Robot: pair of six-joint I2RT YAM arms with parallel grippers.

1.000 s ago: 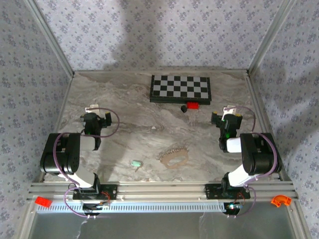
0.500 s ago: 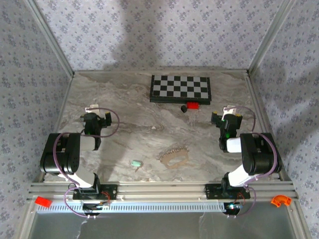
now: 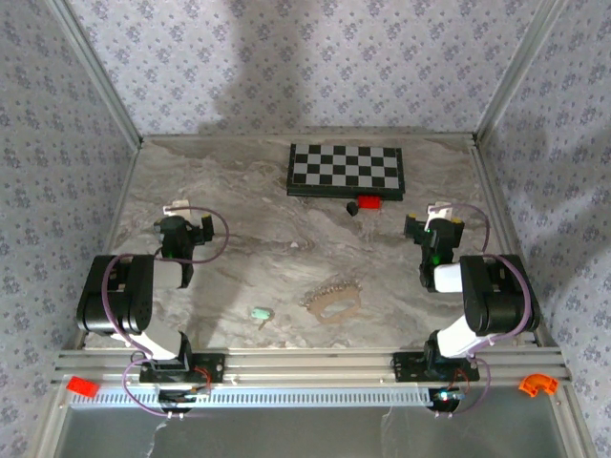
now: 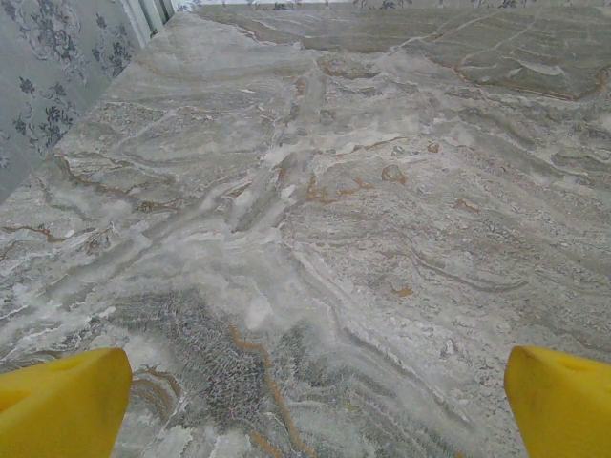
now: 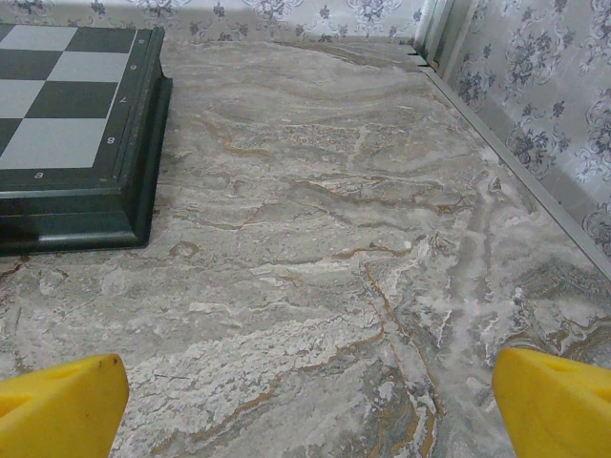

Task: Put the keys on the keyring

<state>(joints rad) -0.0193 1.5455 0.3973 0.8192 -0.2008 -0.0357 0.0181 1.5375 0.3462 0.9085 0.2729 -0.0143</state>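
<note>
- Table [image 3: 248, 219] of veined marble, and we start at its left side: the left gripper [image 3: 181, 229] hangs there with its jaws spread wide and nothing between them. On its wrist camera the yellow fingertips [image 4: 62, 405] sit in the two bottom corners with bare marble across the whole gap.
- Moving right and toward the front edge, there's the key [image 3: 260, 313], with a mint-green head, lying flat on the marble. It is nearer the arm bases than the left gripper, off to that gripper's right and well apart from it.
- Just right of the key is the keyring [image 3: 333, 301], a floppy tan beaded loop lying flat. Key and loop are near each other but apart, so the key is not on the chain. The loop lies roughly midway between the two arms, clear of both grippers.
- Further back at centre, a checkerboard [image 3: 346, 170] sits by the far wall, with a small black block [image 3: 351, 208] and a red block [image 3: 368, 201] just in front of its near edge.
- Over on the right, the right gripper [image 3: 434, 229] is also wide open and empty. Its wrist camera shows marble between its fingertips [image 5: 554, 405] and the checkerboard's corner at upper left. The key and keyring lie to its left and nearer the bases, well apart from it.
</note>
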